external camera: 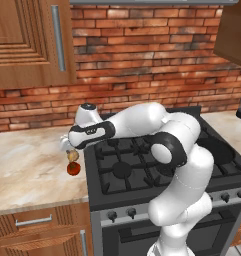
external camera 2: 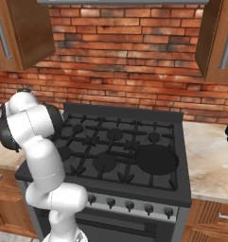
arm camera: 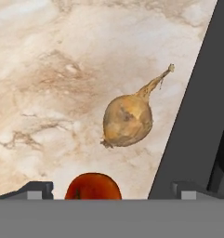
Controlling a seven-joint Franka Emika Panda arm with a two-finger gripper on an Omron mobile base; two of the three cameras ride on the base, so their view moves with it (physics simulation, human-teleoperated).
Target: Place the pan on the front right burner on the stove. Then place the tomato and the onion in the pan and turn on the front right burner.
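Hand hovering with fingers spread wide, grasping nothing, above onion and tomato. Onion lying on its side on tabletop, stalk pointing toward stove edge. Pan sitting on front right burner.

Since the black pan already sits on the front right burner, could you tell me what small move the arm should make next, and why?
Probably lower the open gripper onto the glossy red tomato, then close. The tomato lies between the fingertips on the marble counter, the tan-yellow onion just beyond it, and the round black pan waits on the stove.
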